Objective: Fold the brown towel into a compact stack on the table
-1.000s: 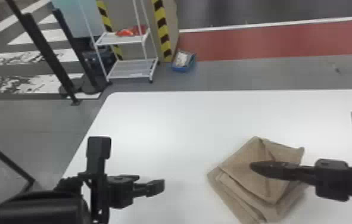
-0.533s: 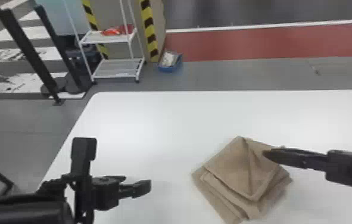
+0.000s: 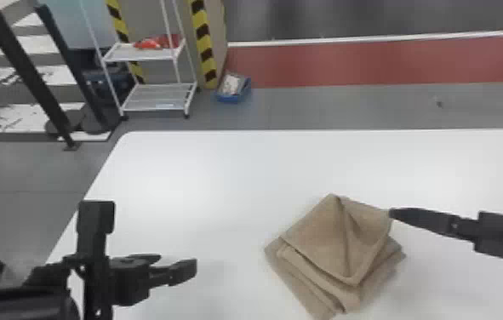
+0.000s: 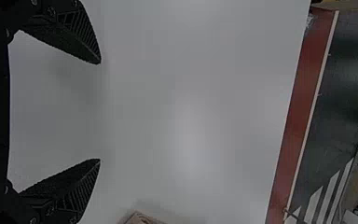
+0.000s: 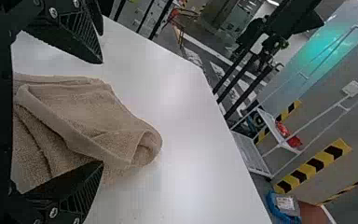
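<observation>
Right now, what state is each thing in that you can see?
Brown towel: folded in layers, edges uneven, top creased.
Left end effector: open, empty.
Right end effector: open, by the towel's right side; contact unclear.
White table: bearing the towel.
White rack: upright, red item on its upper shelf.
Blue bin: on the floor, with things inside.

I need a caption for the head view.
Folded brown towel on a white table, right gripper at its edge, left gripper apart.

I see brown towel [image 3: 318,242] | folded, layers offset, top creased | on table [image 3: 237,170], well in from left and far edges
</observation>
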`<state>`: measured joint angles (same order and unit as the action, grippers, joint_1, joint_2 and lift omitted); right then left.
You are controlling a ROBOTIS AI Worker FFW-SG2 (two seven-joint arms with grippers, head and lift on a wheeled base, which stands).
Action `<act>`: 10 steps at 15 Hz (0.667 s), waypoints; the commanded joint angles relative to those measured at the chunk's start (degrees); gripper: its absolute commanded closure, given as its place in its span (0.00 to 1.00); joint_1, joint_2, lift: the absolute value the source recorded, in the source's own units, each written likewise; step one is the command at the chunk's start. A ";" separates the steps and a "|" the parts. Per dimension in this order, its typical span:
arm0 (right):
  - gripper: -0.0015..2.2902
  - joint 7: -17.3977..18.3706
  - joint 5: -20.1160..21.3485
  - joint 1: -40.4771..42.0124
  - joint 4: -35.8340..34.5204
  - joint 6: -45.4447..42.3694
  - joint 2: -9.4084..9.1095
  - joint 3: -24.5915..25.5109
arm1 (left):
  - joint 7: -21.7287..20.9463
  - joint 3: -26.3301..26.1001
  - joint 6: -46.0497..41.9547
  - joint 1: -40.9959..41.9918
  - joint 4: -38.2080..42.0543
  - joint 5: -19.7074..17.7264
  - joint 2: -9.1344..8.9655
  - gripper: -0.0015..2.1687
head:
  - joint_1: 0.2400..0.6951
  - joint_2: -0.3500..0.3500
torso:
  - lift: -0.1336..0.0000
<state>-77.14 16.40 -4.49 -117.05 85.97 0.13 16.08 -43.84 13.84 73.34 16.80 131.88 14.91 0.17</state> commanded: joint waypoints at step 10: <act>0.18 -1.19 8.39 -4.12 3.93 3.29 1.01 -4.12 | -0.10 0.13 -0.60 0.51 -0.40 -0.15 -0.32 0.07 | 1.00 0.68 | 0.07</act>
<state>-78.13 24.46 -8.30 -113.12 88.26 0.70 11.64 -43.95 13.95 72.86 17.29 131.66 14.85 0.17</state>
